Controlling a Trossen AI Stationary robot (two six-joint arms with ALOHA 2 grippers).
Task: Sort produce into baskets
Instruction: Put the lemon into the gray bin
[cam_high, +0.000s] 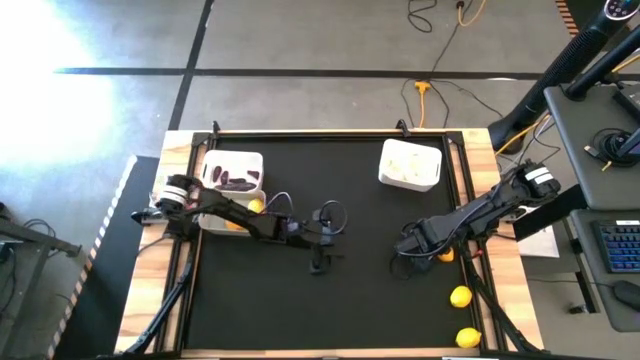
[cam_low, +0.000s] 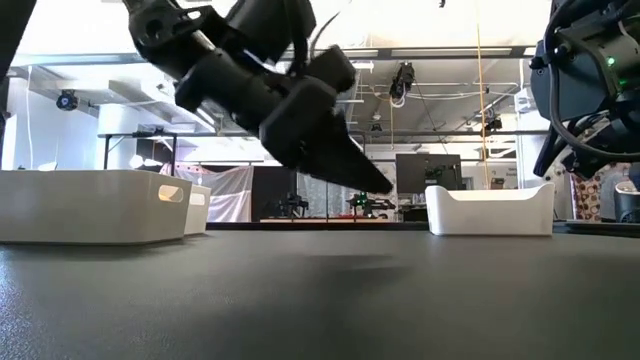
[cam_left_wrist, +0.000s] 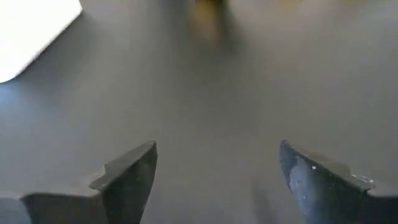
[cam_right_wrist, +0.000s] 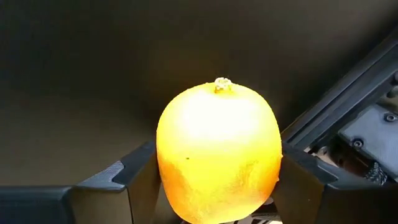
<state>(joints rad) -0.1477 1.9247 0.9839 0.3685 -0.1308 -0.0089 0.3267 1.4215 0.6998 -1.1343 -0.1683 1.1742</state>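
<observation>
Yellow lemon (cam_right_wrist: 216, 152), white baskets (cam_high: 410, 165)

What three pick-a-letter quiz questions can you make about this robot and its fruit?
1. Where is the white plastic bin of dark purple pieces? A: the black mat's top-left corner, seen from above. B: its middle. C: its right edge.
2. How many oval yellow lemons lie loose by the mat's right edge? A: none. B: two. C: six.
3. What is the right pincer doing? A: open, empty. B: gripping a purple piece. C: gripping a yellow lemon.
Answers: 1 A, the high view shows it there; 2 B, both show from above; 3 C, the lemon sits between its fingers.
</observation>
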